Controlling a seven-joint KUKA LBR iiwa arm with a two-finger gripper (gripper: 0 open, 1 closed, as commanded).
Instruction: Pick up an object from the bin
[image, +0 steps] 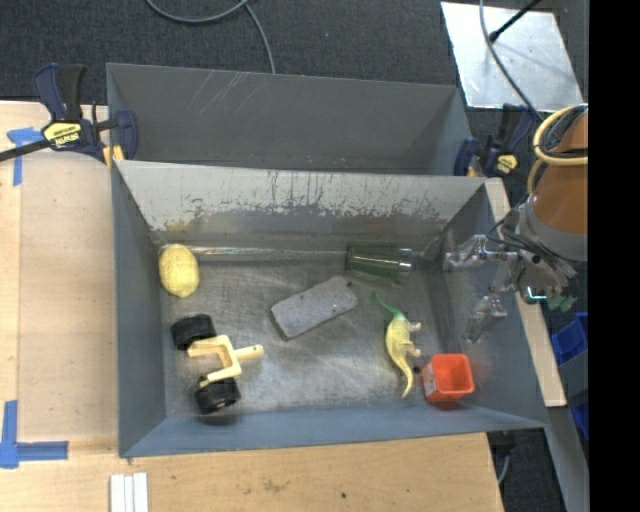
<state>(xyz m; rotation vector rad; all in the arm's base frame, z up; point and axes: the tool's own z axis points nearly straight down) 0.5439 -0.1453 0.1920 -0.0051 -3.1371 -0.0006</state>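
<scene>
Camera view: the gripper (478, 288) hangs over the right end of the grey metal bin (140, 330), where the floor meets the sloped right wall. Its two metal fingers (462, 257) stand well apart, and nothing is between them. The orange-covered arm (562, 200) behind it comes in over the bin's right rim.

No object lies directly under the gripper, so which one it is meant to pick cannot be told. Three things are close by:
- A small red cup (449, 378) is nearest. It sits below the gripper, toward the bottom edge of the view and a little to the view's left, in the bin's near right corner.
- A yellow-green toy dinosaur (402, 345) lies just beside that cup, below and to the view's left of the gripper. Its tail end almost touches the cup.
- A dark green tumbler (380, 263) lies on its side to the view's left of the gripper and slightly above it, against the foot of the back wall.

Farther from the gripper, toward the view's left, a flat grey block (313, 307) lies tilted on the middle of the floor.

Well apart from the gripper, at the far left end, a yellow lemon (179, 270) rests near the back wall. Below the lemon is a toy axle (212, 366) with a cream frame and two black wheels.
</scene>
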